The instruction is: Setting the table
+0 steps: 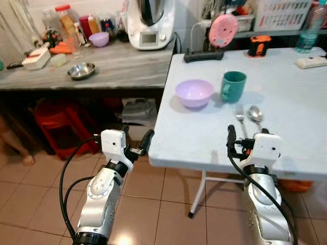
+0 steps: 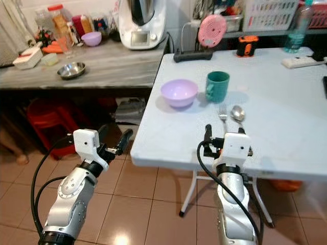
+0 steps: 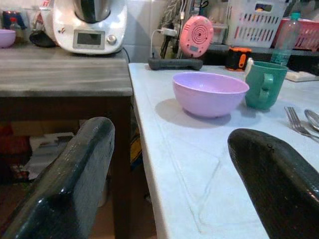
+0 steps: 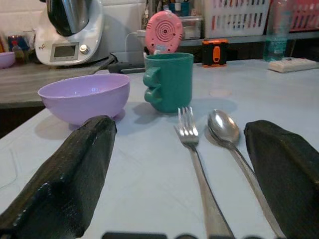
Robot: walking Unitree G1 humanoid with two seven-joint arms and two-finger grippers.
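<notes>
On the pale counter, a lilac bowl sits just left of a teal mug; nearer the robot, a fork and spoon lie side by side, fork on the left. The right pincer rests spread wide over the near edge, its fingers straddling the two handles, grasping nothing. The left pincer hovers off the counter's near-left corner, also released and empty.

fork handle cut off | spoon handle hidden; bottle cropped
</notes>
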